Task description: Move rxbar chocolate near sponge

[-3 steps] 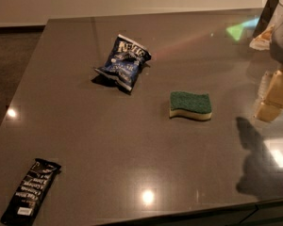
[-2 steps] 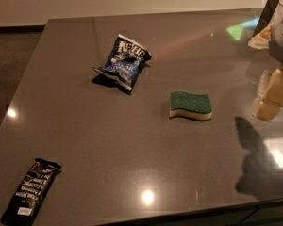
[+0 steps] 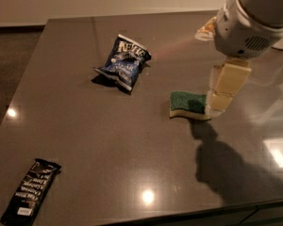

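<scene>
The rxbar chocolate (image 3: 30,192), a long black wrapper with white lettering, lies flat at the table's front left corner. The sponge (image 3: 188,103), green on top with a pale yellow base, lies right of the table's middle. My gripper (image 3: 220,100), cream-coloured under a white arm housing, hangs just right of the sponge, well above the table. It holds nothing that I can see and is far from the bar.
A crumpled blue-and-white chip bag (image 3: 125,62) lies at the back middle of the dark grey table (image 3: 108,140). The arm's shadow falls on the table's front right. The front edge runs close below the bar.
The arm has swung left and further into view. The gripper now hangs right beside the sponge. The bar, sponge and chip bag have not moved.
</scene>
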Tool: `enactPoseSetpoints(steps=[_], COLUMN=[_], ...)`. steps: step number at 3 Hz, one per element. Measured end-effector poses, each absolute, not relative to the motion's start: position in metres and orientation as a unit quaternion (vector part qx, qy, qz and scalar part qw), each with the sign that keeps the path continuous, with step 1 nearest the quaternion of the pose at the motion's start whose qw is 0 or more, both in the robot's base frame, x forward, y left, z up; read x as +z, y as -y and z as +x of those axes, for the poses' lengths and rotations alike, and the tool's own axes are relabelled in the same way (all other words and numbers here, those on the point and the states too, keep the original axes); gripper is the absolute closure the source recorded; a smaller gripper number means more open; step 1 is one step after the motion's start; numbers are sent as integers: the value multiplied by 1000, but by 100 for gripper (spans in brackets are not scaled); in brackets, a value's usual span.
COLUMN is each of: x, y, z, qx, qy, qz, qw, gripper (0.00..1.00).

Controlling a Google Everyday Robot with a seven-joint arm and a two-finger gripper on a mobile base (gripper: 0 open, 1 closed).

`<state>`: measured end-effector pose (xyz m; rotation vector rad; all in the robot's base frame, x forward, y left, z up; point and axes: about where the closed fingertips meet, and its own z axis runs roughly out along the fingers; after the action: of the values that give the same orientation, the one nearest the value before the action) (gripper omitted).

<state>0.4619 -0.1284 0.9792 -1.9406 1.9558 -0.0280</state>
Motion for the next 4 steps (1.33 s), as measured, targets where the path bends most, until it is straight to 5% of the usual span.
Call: enactPoseSetpoints(steps=[4], x=[912], y=[-68], z=[400], qx=[43], qy=[-458], qz=[-878], qw=[134], gripper=[0])
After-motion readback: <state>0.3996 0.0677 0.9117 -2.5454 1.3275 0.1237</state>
